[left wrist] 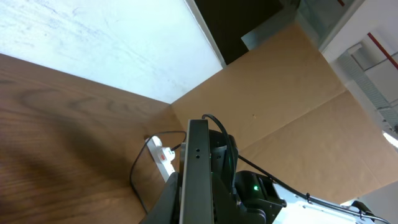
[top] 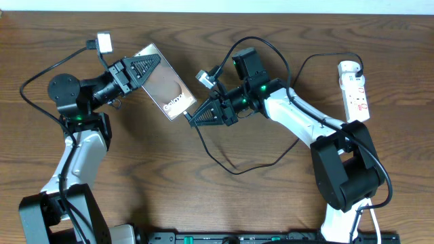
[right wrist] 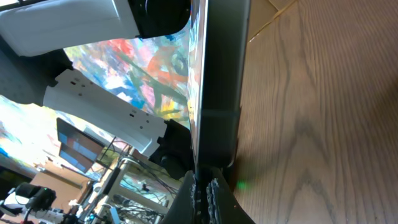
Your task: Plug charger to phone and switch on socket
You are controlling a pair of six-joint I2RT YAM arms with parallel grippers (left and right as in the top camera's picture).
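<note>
Left gripper [top: 135, 70] grasps flat brown-grey rectangular phone [top: 166, 88] by its unlettered end. Right gripper [top: 192, 119], clenched on connector of thin black charger cable [top: 227, 168], meets phone's lettered end. White plastic power strip [top: 354, 91] lies well apart from phone.

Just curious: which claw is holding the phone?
The left claw, clamped on the far end of the phone. The right claw pinches the charger at the phone's near edge.
</note>
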